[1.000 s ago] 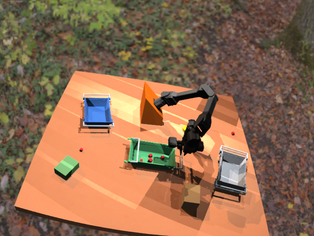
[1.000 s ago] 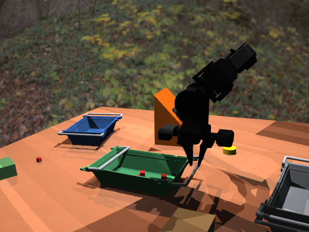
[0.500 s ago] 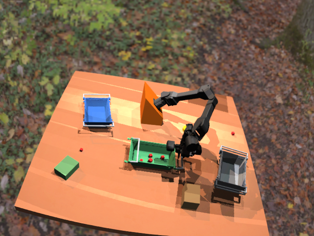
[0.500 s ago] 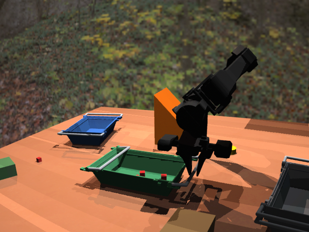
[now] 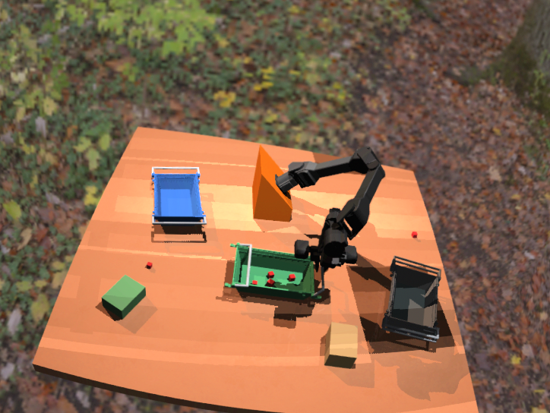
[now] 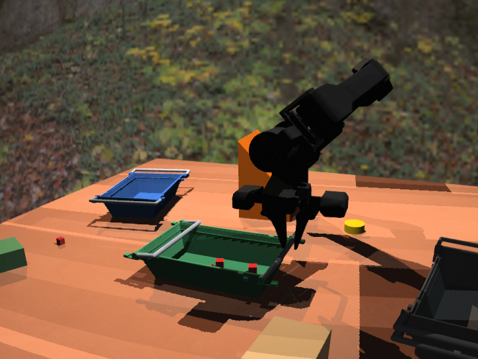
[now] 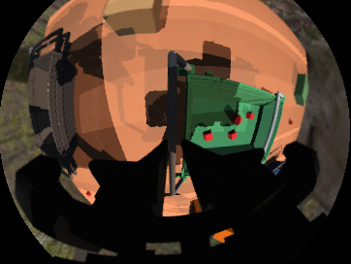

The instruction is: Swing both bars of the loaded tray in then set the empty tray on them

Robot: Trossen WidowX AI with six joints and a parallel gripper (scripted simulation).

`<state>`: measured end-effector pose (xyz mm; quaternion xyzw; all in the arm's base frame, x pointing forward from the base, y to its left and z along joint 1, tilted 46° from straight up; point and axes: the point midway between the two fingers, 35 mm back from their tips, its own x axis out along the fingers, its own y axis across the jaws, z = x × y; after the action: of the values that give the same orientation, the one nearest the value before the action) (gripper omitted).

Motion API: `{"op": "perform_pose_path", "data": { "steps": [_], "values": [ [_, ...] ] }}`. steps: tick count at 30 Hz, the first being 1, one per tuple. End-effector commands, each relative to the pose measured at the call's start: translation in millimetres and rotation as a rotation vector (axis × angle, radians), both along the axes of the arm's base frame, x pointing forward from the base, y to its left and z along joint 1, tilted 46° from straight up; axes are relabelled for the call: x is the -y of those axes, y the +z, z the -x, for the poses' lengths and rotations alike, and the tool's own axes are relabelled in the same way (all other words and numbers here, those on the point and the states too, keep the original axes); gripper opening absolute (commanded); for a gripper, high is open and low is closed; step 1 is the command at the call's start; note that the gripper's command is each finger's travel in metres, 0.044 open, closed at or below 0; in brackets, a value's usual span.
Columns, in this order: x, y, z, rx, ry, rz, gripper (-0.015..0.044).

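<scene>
The green loaded tray (image 5: pixel 271 257) (image 6: pixel 201 276) (image 7: pixel 213 95) stands mid-table with several small red blocks (image 5: pixel 270 281) (image 6: pixel 219 262) (image 7: pixel 229 133) inside. Its left wire bar (image 5: pixel 248 264) (image 6: pixel 170 241) (image 7: pixel 277 118) lies in across the top. Its right wire bar (image 5: pixel 322 285) (image 6: pixel 276 262) (image 7: pixel 172 99) sits at the right end, just outside the rim. My gripper (image 5: pixel 319 268) (image 6: pixel 290 245) (image 7: pixel 175 143) points down at that bar's far end, fingers nearly shut with a narrow gap and gripping nothing. An empty blue tray (image 5: pixel 176 202) (image 6: pixel 131 206) stands at the back left. An empty grey tray (image 5: pixel 411 297) (image 6: pixel 444 293) (image 7: pixel 47 95) stands to the right.
An orange wedge (image 5: pixel 269 190) (image 6: pixel 249 169) stands behind the green tray. A tan block (image 5: pixel 341 344) (image 6: pixel 289 339) lies in front, a green block (image 5: pixel 123 296) (image 6: pixel 11 255) at the left. A yellow disc (image 6: pixel 354 226) and loose red cubes (image 5: pixel 149 265) (image 5: pixel 414 234) lie about.
</scene>
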<state>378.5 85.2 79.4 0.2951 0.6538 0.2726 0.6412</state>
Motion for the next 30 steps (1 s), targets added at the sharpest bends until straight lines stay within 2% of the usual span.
{"op": "perform_pose_path", "data": {
  "steps": [1,11,22,30],
  "values": [
    [13.7,-15.9,-0.6,-0.01,-0.005,0.023,0.0082],
    [20.3,-52.6,1.2,-0.01,-0.005,0.023,0.0082],
    [47.7,-18.7,0.8,-0.01,-0.005,0.025,0.0082],
    [44.4,-24.5,0.8,-0.014,-0.008,0.027,0.0082]
  ]
}}
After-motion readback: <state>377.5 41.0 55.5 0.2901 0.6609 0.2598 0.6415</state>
